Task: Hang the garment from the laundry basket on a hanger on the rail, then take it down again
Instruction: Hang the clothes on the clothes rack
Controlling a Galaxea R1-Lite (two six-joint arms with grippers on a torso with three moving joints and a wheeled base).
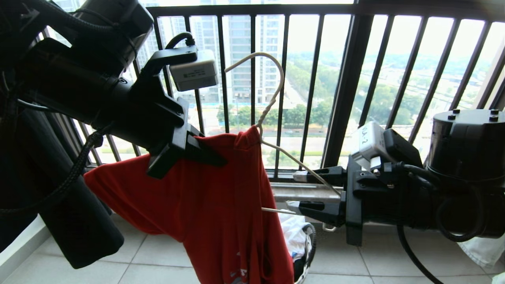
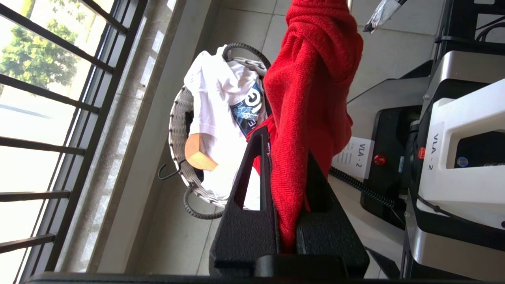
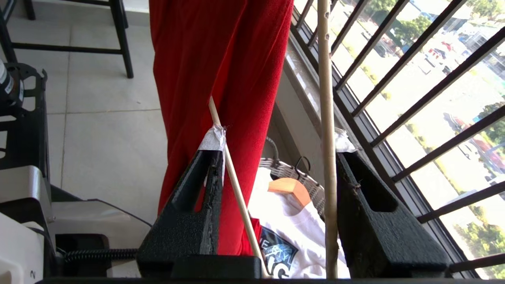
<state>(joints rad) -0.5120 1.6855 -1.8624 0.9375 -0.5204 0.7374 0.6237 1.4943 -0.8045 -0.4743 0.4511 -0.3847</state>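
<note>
The left gripper (image 1: 205, 152) is clamped tight on the garment (image 1: 205, 213) — a fold of red cloth near the shoulder is pinched between its two black fingers (image 2: 252, 197), which the left wrist view shows pressed against the fabric on both sides. From that grip the T-shirt hangs down and spreads out below, its lower part dropping past the laundry basket (image 1: 309, 246).

The hanger (image 1: 272, 98) is threaded into the shirt: its twisted neck rises out of the collar just beside the left gripper, with the curved hook standing free in front of the window railing (image 1: 347, 90). One cream arm of the hanger slopes out of the collar, away from the left gripper, down toward the right gripper (image 1: 303, 191).

The right gripper stands about half open, level with the hanger's end. Both wires of the hanger pass between its fingers (image 3: 189, 205) — the sloping arm lies against the inner face of one finger and the bottom bar against the taped tip of the other. Whether it presses on them, I cannot tell.

The basket sits on the tiled floor (image 1: 394, 260) below the hanger, near the railing, holding white printed clothes (image 2: 221, 102) and a wooden hanger (image 2: 199, 152).
</note>
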